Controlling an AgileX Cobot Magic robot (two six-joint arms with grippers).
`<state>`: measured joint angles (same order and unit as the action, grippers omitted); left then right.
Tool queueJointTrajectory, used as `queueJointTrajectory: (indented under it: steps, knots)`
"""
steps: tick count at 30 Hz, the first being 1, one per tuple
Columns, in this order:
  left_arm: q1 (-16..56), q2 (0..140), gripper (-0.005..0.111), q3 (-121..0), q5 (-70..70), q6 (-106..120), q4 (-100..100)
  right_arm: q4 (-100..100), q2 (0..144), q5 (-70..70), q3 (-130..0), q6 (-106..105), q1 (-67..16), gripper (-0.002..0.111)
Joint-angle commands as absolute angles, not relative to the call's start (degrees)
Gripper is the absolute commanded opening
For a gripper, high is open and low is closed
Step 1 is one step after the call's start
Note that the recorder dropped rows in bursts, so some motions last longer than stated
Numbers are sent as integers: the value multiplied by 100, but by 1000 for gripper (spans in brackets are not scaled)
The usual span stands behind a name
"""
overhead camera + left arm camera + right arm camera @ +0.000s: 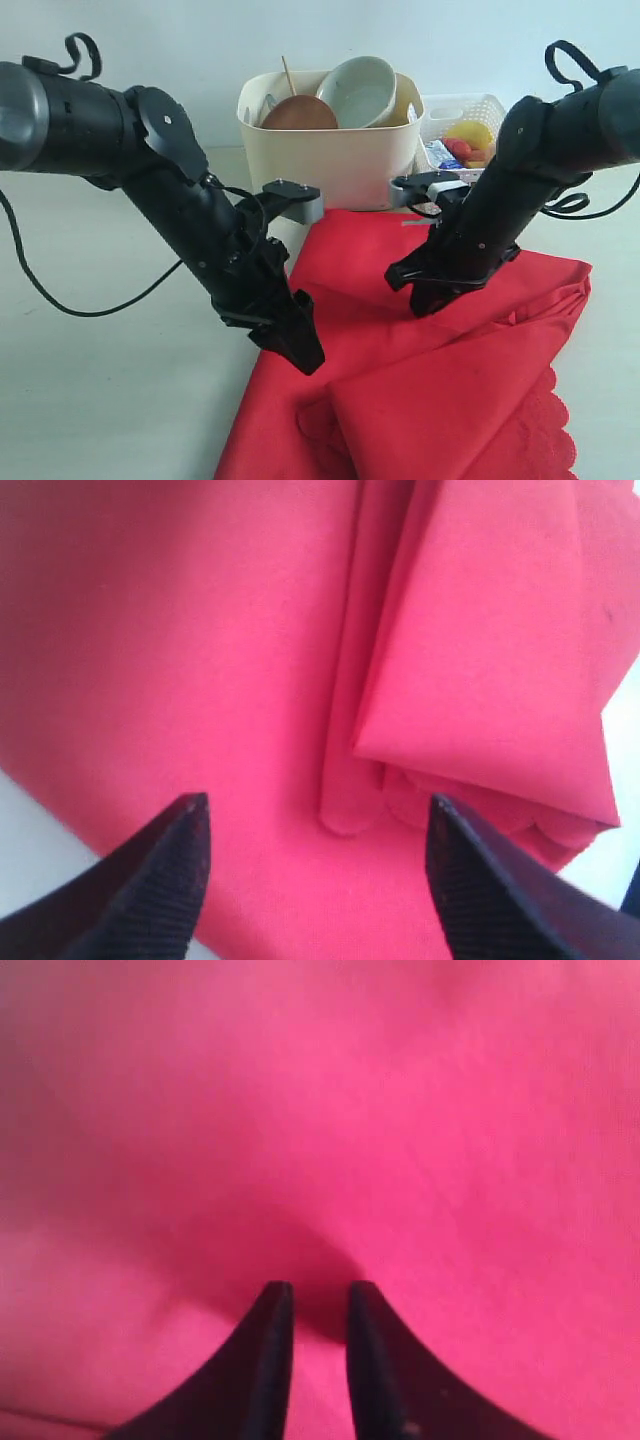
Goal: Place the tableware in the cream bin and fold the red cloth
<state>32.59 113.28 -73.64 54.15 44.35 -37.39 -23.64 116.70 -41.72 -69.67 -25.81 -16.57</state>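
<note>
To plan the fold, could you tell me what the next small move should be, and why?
Probably open the right gripper, then close it on the red cloth: its jaws are nearly shut just over the fabric, while the left gripper is higher up.

The red cloth (440, 380) is plain bright red, with a faint lace pattern along its scalloped edge (clearest in the exterior view). The cream bin (330, 165) is cream, the plate (300, 113) brown, the bowl (362, 95) pale green-white, the basket (470, 100) a white lattice. The left gripper (318, 810) is black and finely ribbed inside.
</note>
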Motion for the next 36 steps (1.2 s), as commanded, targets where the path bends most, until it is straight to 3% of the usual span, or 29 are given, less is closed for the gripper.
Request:
queueJointTrajectory:
  steps: [1, 9, 13, 27, 31, 36]
  knots:
    - [3372, 11519, 61, -7344, 5033, 4461, -3779, -1780, 11702, -4620, -6953, -2217, -1664, 18]
    - [3372, 11756, 61, -7344, 4898, 4302, -3766, -1563, 11536, -5727, -6929, -1979, -1664, 7]
    - [3372, 11768, 61, -7344, 4872, 4108, -3645, -1064, 11248, -5650, -6550, -1543, -1664, 4]
    - [3372, 11755, 61, -7344, 4791, 2781, -2449, 478, 10056, -5680, -5007, 144, -1664, 5]
    - [3372, 11664, 61, -7344, 4764, 2298, -2012, 1013, 9785, -5350, -4713, 908, -1664, 14]
    - [3372, 11452, 61, -7344, 4764, 2198, -2010, 1602, 9354, -4955, -4550, 1593, -1664, 42]
